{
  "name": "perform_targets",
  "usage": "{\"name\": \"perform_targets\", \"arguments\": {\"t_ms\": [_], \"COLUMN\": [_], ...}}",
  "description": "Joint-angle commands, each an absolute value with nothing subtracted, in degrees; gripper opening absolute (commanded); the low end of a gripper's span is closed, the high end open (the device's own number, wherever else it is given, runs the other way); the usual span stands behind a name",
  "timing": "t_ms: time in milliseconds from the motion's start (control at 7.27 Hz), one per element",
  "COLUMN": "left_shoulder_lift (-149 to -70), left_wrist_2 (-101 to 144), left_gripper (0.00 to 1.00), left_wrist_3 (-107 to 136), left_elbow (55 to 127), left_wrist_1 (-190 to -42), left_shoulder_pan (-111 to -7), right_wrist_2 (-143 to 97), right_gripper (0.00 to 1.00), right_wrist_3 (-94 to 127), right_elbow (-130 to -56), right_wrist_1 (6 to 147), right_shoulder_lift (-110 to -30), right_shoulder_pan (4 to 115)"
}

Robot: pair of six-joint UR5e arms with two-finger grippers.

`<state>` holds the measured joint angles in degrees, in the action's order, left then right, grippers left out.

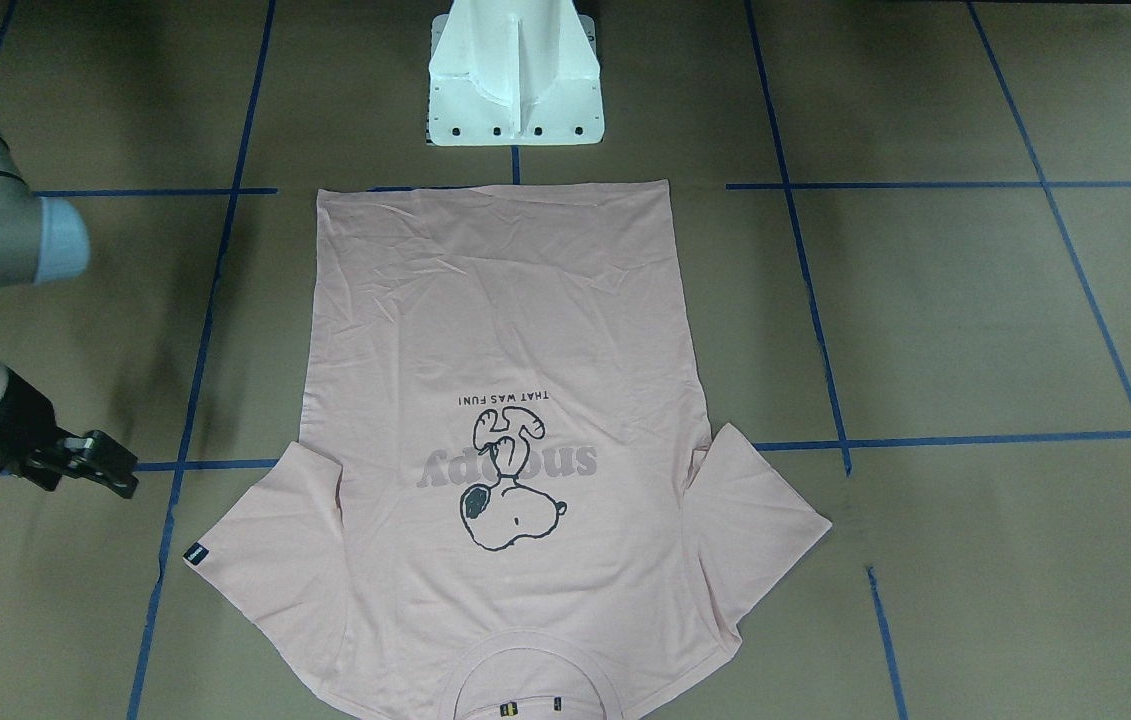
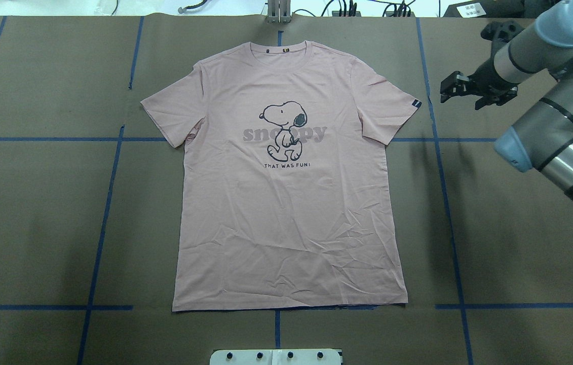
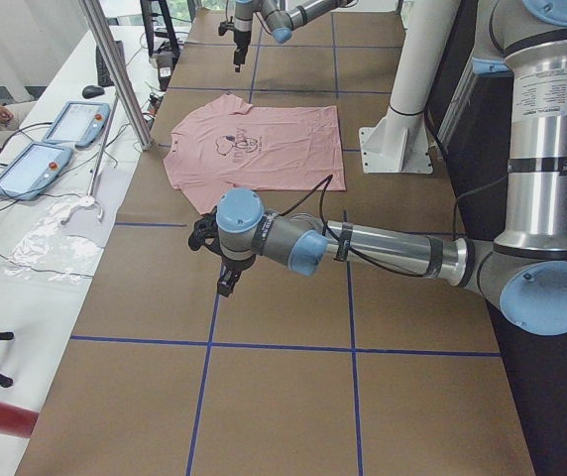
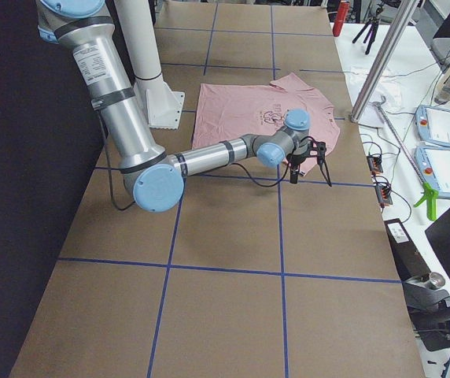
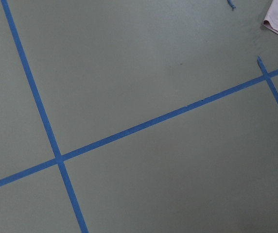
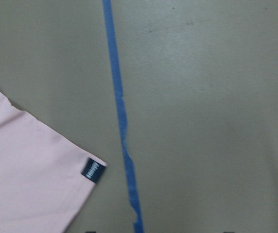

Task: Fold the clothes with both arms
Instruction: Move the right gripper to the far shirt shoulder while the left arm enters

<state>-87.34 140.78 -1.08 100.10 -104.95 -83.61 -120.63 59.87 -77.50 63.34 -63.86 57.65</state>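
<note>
Overhead exterior shot has the right gripper (image 2: 470,93) hanging just off the tagged sleeve. Its jaws are spread wide with nothing in them, and it isn't touching any fabric. The left gripper (image 3: 224,270) is out past the other sleeve, well apart from it, and honestly I can't tell whether its jaws are spread or closed. Its wrist cam only catches a sliver of pink in one corner. The T-shirt (image 2: 286,203) itself lies flat, print side up, in the middle of the table (image 2: 38,228). Its collar is at the far edge from the robot, the hem is near the white pedestal base (image 1: 515,85), and both sleeves are spread out. The little sleeve tag (image 2: 416,103) is plain to see on the robot's right. My read is that zero folds are done: no sleeve tucked in, no side turned over, just light wrinkles low on the body. So pretty much the whole job is left, starting with each arm getting a hold on the shirt.
</note>
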Motion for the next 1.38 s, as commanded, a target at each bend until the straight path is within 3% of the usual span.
{"name": "perform_targets", "arguments": {"t_ms": [0, 275, 688, 963, 1101, 1239], "left_shoulder_lift": [-87.28, -87.36, -87.28, -87.28, -87.28, -87.28], "left_wrist_2": [140.80, 140.80, 140.89, 140.89, 140.89, 140.89], "left_gripper": [1.00, 1.00, 1.00, 1.00, 1.00, 1.00], "left_wrist_3": [-1.23, -1.40, -1.14, -1.49, -1.58, -1.67], "left_elbow": [99.67, 100.19, 100.19, 100.37, 100.37, 100.37], "left_wrist_1": [-105.03, -105.12, -106.96, -106.96, -106.96, -106.96], "left_shoulder_pan": [-83.58, -83.58, -83.67, -83.67, -83.67, -83.58], "right_wrist_2": [-118.21, -118.13, -117.07, -117.07, -117.07, -116.98], "right_gripper": [0.88, 0.87, 0.68, 0.61, 0.55, 0.33], "right_wrist_3": [65.90, 66.01, 66.18, 66.18, 66.09, 66.18], "right_elbow": [-69.11, -63.40, -59.86, -59.77, -59.77, -59.77], "right_wrist_1": [62.84, 62.93, 62.84, 62.84, 62.84, 62.84], "right_shoulder_lift": [-55.93, -53.28, -51.77, -51.86, -51.94, -52.03], "right_shoulder_pan": [55.73, 55.63, 55.20, 54.05, 53.97, 53.88]}}
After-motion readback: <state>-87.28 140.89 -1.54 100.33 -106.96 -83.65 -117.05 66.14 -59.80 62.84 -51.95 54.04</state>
